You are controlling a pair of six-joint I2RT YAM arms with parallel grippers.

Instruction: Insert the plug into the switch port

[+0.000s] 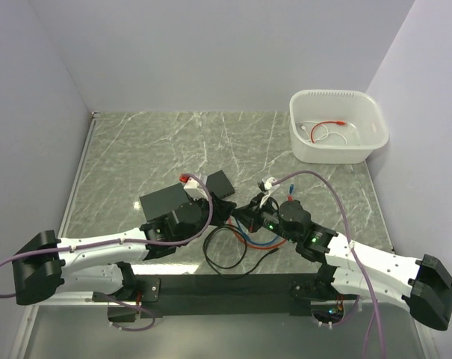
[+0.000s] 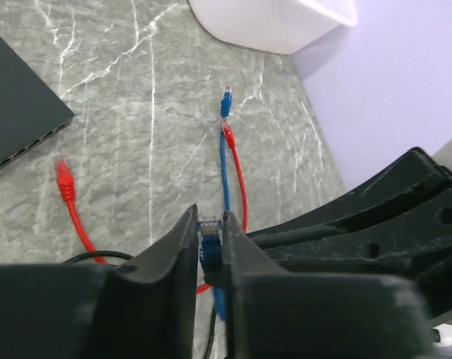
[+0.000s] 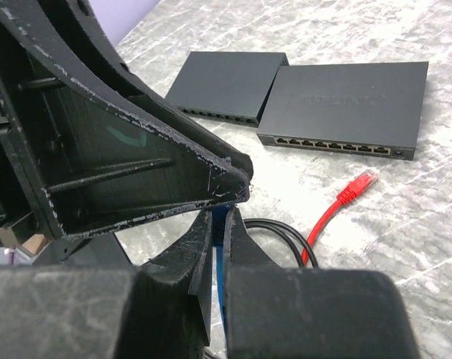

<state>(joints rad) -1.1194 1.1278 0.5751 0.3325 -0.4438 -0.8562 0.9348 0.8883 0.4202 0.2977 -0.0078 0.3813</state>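
i've got the blue plug (image 2: 210, 247) pinched between the tips of my left gripper (image 2: 210, 224), long axis across the fingers and its contact end pointing up. it hangs over the marble table (image 2: 136, 90), well apart from the switch (image 2: 16, 105) at left. my right gripper (image 3: 220, 221) is pressed nearly together on a blue cable (image 3: 220, 239).
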